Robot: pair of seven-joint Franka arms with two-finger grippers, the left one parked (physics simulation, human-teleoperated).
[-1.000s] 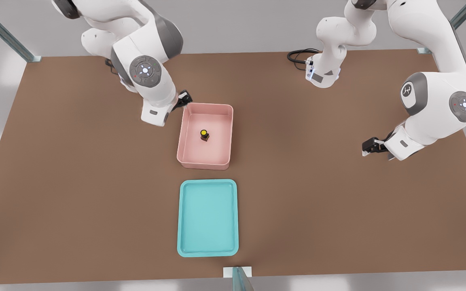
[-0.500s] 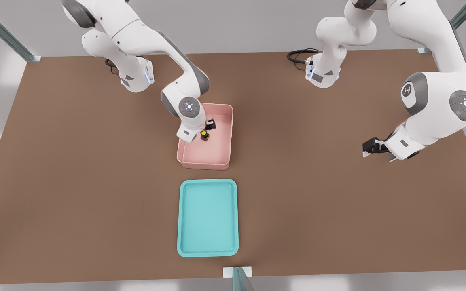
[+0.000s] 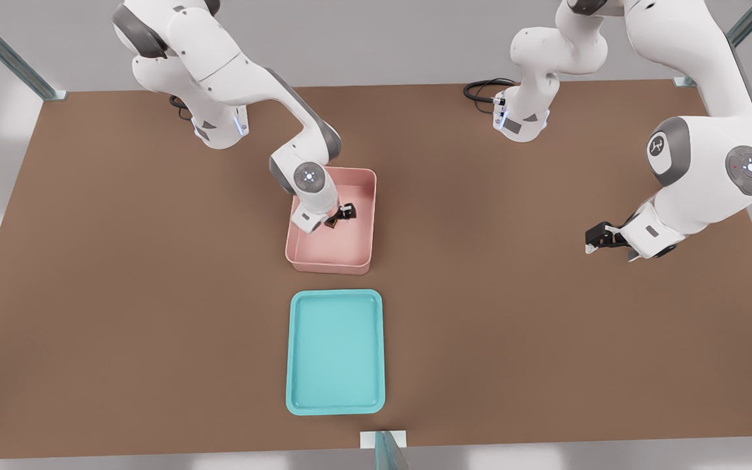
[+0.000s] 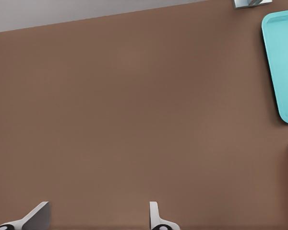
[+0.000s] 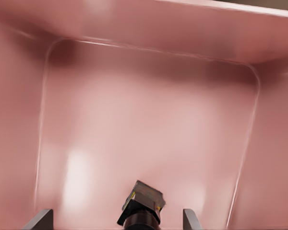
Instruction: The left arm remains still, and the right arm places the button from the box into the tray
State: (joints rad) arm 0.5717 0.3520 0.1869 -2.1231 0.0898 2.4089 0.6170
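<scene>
Gripper [image 3: 339, 217] lowered inside pink box [image 3: 361, 251], fingers [image 5: 39, 221] spread wide, not clenched. Yellow-capped push button [image 5: 143, 207] between the fingertips, resting on box floor near centre, apparently untouched. Teal tray [image 3: 335, 408] at 6 o'clock of box, apart, on brown table [image 3: 546, 326].

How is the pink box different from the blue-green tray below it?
The box is pale pink with tall walls; the tray is teal, flat, with a low rim. The tray looks slightly larger than the box. The box has the button in it, with the right arm's gripper lowered around it, jaws still apart; the tray has nothing in it. Both are rectangular with rounded corners and lie on the brown table.
</scene>
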